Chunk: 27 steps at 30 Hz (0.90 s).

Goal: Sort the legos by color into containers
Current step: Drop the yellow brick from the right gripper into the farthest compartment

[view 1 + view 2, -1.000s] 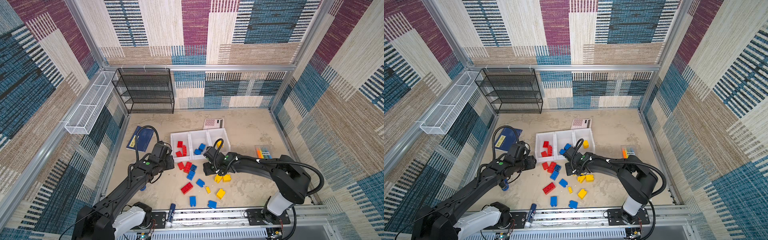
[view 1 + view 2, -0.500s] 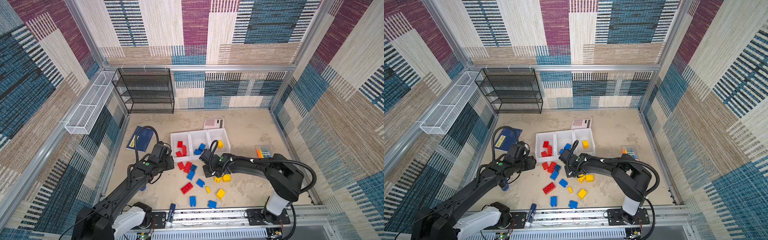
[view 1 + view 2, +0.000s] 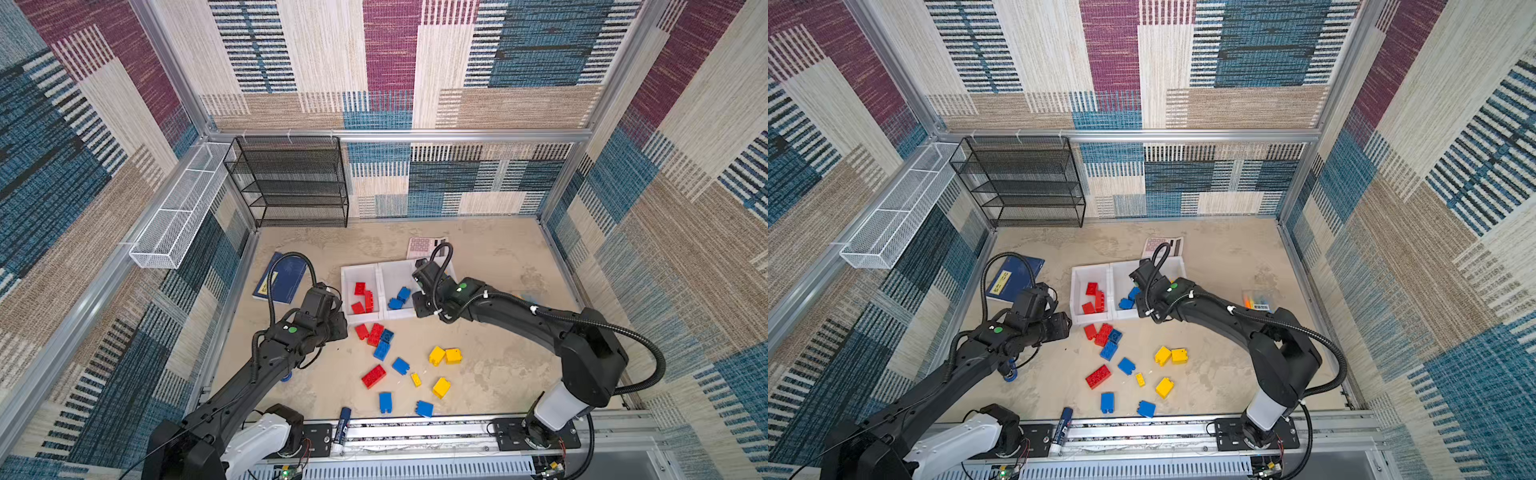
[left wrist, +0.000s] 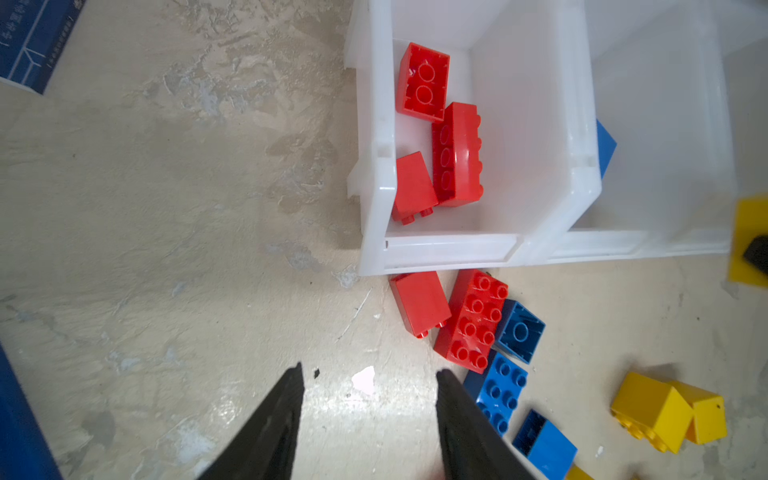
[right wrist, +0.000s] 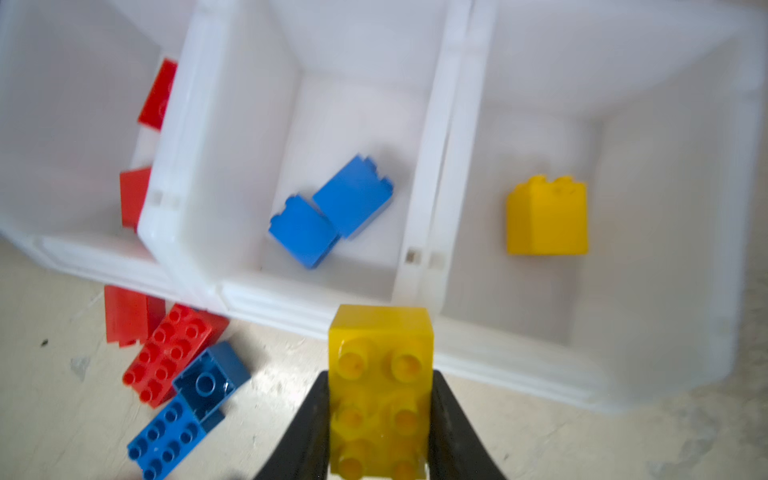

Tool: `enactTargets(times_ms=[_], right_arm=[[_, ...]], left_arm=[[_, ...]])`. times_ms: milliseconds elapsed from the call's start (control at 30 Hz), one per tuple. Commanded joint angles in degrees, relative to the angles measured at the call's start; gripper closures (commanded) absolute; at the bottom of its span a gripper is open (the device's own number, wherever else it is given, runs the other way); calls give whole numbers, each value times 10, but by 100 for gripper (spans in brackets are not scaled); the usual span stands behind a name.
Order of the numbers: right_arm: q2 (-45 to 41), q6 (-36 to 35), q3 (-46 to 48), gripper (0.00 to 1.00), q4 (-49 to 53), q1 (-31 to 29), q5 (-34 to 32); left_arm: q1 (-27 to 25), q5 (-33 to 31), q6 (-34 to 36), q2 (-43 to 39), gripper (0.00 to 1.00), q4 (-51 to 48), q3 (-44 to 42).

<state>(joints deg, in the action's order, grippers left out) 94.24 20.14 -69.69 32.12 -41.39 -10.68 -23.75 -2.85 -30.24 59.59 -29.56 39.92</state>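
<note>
Nearest the rail, loose legos lie scattered on the floor, blue, yellow and one red. A red-and-blue cluster sits just before the bins. The left gripper hangs over bare floor beside that cluster, jaws apart and empty. The right gripper is clenched on a yellow brick, which sticks out well past the fingertips. The brick seems to sit over the bins' front rim, about in line with the divider between the middle and right ones. Beyond it, two blue bricks lie in the middle bin, a yellow cube in the right, and red bricks in the left.

My worry is that, let go here, the brick would strike the rim or divider and bounce out, or tip in with the blue. Carried low, it could knock the front wall and shove the row. The overhang may also let it swivel in the grip
</note>
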Motion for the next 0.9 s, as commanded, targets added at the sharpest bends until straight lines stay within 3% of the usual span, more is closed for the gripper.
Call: enactTargets(times_ms=[0, 300, 367, 467, 567, 867], right_arm=[[13, -49, -17, 68, -10, 28, -4], [49, -48, -28, 65, -32, 58, 16], [49, -45, -28, 60, -32, 59, 14], [48, -45, -26, 43, -30, 60, 13], [43, -42, -24, 36, -28, 60, 11], [26, -34, -15, 33, -30, 60, 25]], left_arm=[[1, -7, -10, -6, 45, -14, -2], [1, -2, -16, -20, 45, -18, -11], [1, -2, -17, -21, 45, -18, -14], [1, 1, -18, -20, 45, -17, -16], [1, 4, -18, -21, 45, -16, -17], [-1, 33, -6, -20, 44, -11, -19]])
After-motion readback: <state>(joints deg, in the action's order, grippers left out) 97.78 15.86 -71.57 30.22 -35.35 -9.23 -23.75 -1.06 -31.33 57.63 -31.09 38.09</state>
